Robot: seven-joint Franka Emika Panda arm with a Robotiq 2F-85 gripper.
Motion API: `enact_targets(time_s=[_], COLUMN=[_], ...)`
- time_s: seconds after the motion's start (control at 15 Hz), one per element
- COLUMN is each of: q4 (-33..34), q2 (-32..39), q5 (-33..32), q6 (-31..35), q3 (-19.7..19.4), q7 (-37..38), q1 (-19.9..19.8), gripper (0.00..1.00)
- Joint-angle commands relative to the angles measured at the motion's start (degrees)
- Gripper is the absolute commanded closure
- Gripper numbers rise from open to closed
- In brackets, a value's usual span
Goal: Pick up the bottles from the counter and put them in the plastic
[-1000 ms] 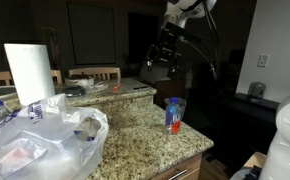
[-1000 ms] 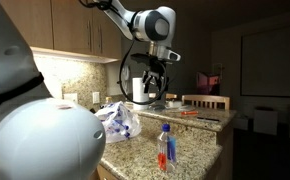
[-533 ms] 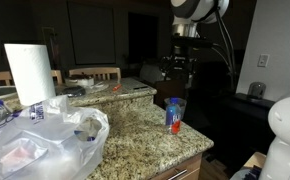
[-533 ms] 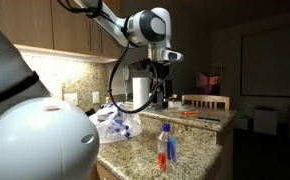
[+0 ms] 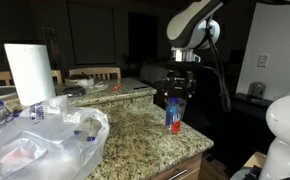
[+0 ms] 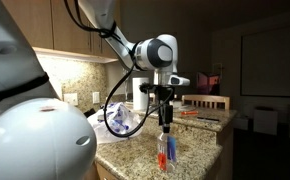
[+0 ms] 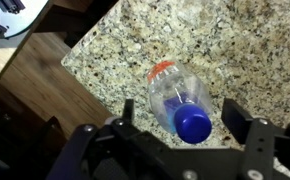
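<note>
Near left: the plastic bag [image 5: 45,145] is lying crumpled on the table [image 5: 135,142]. A second bottle [image 5: 35,111] with a blue-and-white label is showing at the bag's top. Cannot tell whether it is sitting inside or on the folds.

Middle, right of the bag and well apart from it: one bottle [image 5: 173,118] is standing upright near the table's right edge, showing red and blue on its body.

The gripper [image 5: 175,98] is hanging straight above that bottle and pointing down in both exterior views [image 6: 166,122].

Wrist view: the fingers [image 7: 128,112] are standing released, one on each side of the blue cap [image 7: 194,126]. A gap is showing on both sides, so they are grasping nothing.

Far left: a paper towel roll [image 5: 27,72] is standing upright behind the bag.

Far: wooden chairs [image 5: 93,73] are standing beyond the table in a dim room.
</note>
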Motion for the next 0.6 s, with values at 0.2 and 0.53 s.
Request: enact_targets(time_s=[0.2,0.53], q4=[0.4,2.0], q2=[4.1,4.6], q5=[-0.7,-1.2], q6=[4.1,4.0], q3=[-1.6,-1.7], q7=[3.7,3.8], q1=[0.3,0.5], gripper=[0.61,0.90])
